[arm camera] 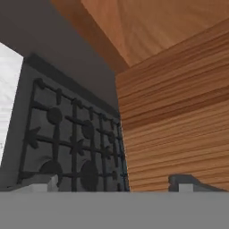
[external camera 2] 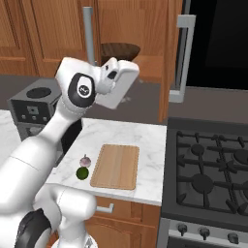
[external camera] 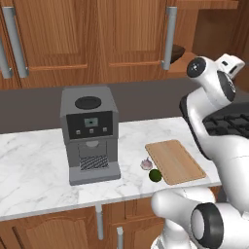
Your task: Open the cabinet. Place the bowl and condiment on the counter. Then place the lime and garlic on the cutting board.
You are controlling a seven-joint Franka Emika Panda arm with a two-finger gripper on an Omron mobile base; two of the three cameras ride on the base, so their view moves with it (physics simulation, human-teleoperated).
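A: From the left base view, what lies on the worktop point(external camera: 34, 165)?

B: A grey coffee machine point(external camera: 90, 133) stands on the marble. To its right lies the cutting board point(external camera: 175, 161), bare. The garlic point(external camera: 146, 164) sits just beside the board's left edge, and the lime point(external camera: 155, 175) is just in front of it, at the board's near corner. Both rest on the marble, not on the board.

A: And the cabinet point(external camera: 92, 39)?

B: Closed doors with long grey bar handles above the machine. At its right end the dark bowl point(external camera: 177, 51) shows on a shelf behind a handle.

A: The right base view?

B: The cabinet door point(external camera 2: 169, 58) stands open, edge-on. The bowl point(external camera 2: 120, 51) sits on the shelf inside. The arm's hand is raised in front of it. The board point(external camera 2: 116, 166), garlic point(external camera 2: 85, 160) and lime point(external camera 2: 82, 173) lie as told, next to the black hob point(external camera 2: 208, 169).

A: The condiment?

B: I cannot make it out.

A: The hand view?

B: The tool point(arm camera: 116, 182) is released, its fingertips point(arm camera: 183, 182) wide apart with nothing between them. Beyond them are the hob grates point(arm camera: 71, 138) and a wooden cabinet face point(arm camera: 179, 125).
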